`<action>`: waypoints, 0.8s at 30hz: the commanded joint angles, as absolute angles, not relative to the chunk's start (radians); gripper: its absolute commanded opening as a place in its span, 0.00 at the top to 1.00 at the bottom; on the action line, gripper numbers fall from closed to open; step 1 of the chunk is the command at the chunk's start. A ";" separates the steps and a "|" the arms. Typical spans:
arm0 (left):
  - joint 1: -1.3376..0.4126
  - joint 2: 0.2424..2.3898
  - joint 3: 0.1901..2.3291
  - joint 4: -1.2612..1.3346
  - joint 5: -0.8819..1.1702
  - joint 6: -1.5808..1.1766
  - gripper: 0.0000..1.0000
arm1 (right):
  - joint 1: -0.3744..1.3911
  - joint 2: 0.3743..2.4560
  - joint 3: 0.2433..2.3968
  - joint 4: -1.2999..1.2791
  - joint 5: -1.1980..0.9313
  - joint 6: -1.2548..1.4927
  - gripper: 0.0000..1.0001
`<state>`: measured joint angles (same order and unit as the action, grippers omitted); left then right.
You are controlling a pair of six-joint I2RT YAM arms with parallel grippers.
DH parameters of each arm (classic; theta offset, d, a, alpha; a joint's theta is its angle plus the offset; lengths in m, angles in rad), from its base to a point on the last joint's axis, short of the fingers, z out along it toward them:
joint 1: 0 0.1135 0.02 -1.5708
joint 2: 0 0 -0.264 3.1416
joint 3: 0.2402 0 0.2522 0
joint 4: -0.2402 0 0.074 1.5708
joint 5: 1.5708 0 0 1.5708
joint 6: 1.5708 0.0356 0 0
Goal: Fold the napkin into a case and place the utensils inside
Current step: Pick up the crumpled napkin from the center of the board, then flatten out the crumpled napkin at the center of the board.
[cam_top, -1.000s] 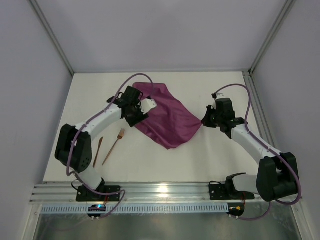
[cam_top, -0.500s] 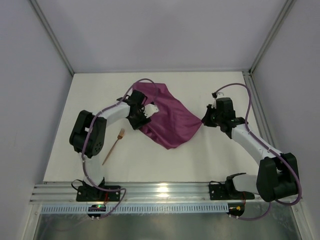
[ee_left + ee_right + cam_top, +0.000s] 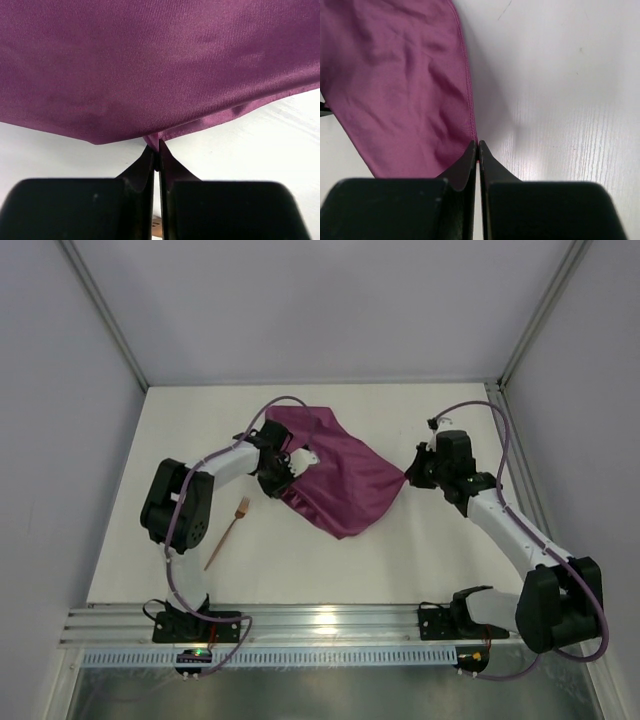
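Lying at the far left of the table [image 3: 400, 560], the copper fork [image 3: 229, 531] sits apart from the cloth, untouched; there is no pouch for it yet. Just right of it, the left gripper [image 3: 156, 151] is clenched on a small tuck of the napkin [image 3: 345, 475] at its left edge. Its wrist view shows the purple fabric fanning away from the closed tips and raised off the table there. The napkin spreads across the middle of the table, rumpled and slung between the two arms, not yet folded into any case. At its right corner the right gripper [image 3: 477, 146] is pinched tight on the hem, with the cloth running away to the left of its fingers. Holding opposite ends like this probably serves to stretch the cloth flat, or to carry one side over for a first fold.
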<state>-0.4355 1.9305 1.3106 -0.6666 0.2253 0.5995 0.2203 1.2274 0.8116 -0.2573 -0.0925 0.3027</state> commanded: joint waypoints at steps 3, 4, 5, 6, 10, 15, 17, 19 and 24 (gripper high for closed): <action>-0.426 1.811 1.285 -0.696 0.241 0.483 1.00 | 0.216 1.146 0.929 -0.288 -0.069 0.287 0.97; -0.425 1.775 1.287 -0.693 0.227 0.462 1.00 | 0.216 1.117 0.945 -0.304 -0.068 0.287 0.97; -0.419 1.735 1.293 -0.693 0.177 0.419 1.00 | 0.216 1.100 0.983 -0.313 -0.060 0.285 0.97; -0.419 1.653 1.298 -0.696 0.149 0.401 1.00 | 0.218 1.068 1.008 -0.336 -0.057 0.285 0.97; -0.413 1.433 1.353 -0.761 0.011 0.362 1.00 | 0.216 0.988 1.150 -0.400 -0.034 0.270 0.97; -0.413 1.227 1.535 -0.920 -0.092 0.374 1.00 | 0.218 0.925 1.397 -0.514 -0.023 0.242 0.97; -0.413 1.154 1.601 -0.995 -0.115 0.380 1.00 | 0.216 0.908 1.506 -0.549 -0.018 0.232 0.97; -0.413 1.109 1.696 -1.034 -0.139 0.390 1.00 | 0.216 0.899 1.581 -0.600 -0.017 0.221 0.97; -0.413 1.011 1.885 -1.130 -0.126 0.387 1.00 | 0.218 0.907 1.837 -0.740 -0.058 0.210 0.97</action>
